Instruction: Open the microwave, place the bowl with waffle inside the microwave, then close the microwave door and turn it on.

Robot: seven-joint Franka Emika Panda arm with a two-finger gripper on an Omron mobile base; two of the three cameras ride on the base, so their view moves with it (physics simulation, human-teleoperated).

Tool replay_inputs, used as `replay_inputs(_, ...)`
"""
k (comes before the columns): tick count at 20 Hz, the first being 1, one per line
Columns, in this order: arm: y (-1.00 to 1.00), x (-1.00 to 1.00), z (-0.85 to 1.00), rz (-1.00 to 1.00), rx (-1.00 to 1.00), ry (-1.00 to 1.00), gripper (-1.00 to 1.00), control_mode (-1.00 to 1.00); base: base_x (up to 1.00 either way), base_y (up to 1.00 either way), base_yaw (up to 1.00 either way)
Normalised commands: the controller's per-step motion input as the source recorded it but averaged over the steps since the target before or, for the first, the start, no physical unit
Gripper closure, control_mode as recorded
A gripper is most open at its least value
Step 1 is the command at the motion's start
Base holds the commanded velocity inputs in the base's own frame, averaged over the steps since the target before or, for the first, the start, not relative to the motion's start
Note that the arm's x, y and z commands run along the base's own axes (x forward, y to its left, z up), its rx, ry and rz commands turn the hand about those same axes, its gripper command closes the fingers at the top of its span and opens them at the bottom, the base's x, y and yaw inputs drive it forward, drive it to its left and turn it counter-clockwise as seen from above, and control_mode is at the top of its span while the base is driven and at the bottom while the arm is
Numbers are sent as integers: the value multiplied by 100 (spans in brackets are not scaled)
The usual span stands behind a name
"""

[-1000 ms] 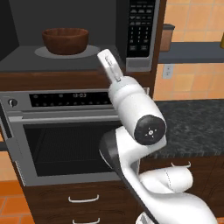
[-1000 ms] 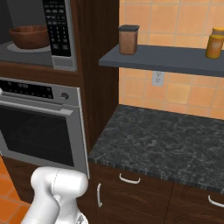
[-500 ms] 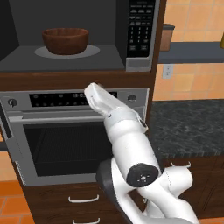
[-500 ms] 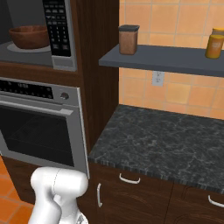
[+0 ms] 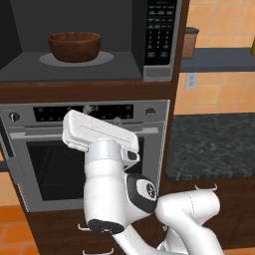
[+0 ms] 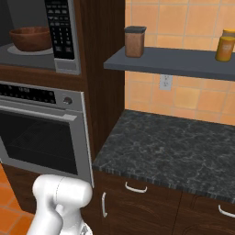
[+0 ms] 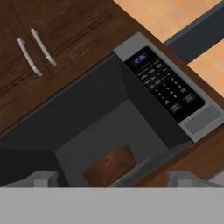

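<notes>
Microwave point(image 5: 89, 45), large built-in silver-grey unit with dark cavity, stands open above the silver wall oven point(image 5: 89, 149). Its black keypad panel point(image 5: 160, 37) sits at the right of the cavity. Round dark reddish-brown wooden-looking bowl point(image 5: 74, 46) rests on the round grey turntable plate point(image 5: 74, 59), centred in the cavity, in the same place as a second ago. Waffle inside it cannot be made out. Microwave door is not clearly seen in any view.

White arm has changed most. A second ago its forearm reached up toward the cavity mouth; half a second ago it had dropped across the oven's control strip; now it has folded lower still, the white link point(image 5: 99, 132) lying nearly level in front of the oven door, well below the bowl.

Hand view looks up into the cavity from outside and below: bowl point(image 7: 110, 166) low in that view, keypad point(image 7: 164, 85) to its right, dark wooden cabinet doors with two silver handles point(image 7: 35, 50) beyond. Two finger tips point(image 7: 43, 178) show at the bottom edge, set wide apart, nothing between them.

Right of the oven: black speckled stone countertop point(image 6: 170, 153), grey shelf point(image 6: 170, 62) with a brown canister point(image 6: 135, 41) and an orange jar point(image 6: 224, 45).
</notes>
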Motion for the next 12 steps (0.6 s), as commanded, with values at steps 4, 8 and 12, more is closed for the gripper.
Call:
replay_inputs(4, 59, -24, -15, -9, -4, -39, -100, -100, 0, 0, 0)
replay_inputs(8, 48, -7, -38, -9, -1, -24, -100, -100, 0, 0, 0)
replay_inputs(12, 0, 1, -74, -11, 0, -2, -100, -100, 0, 0, 0)
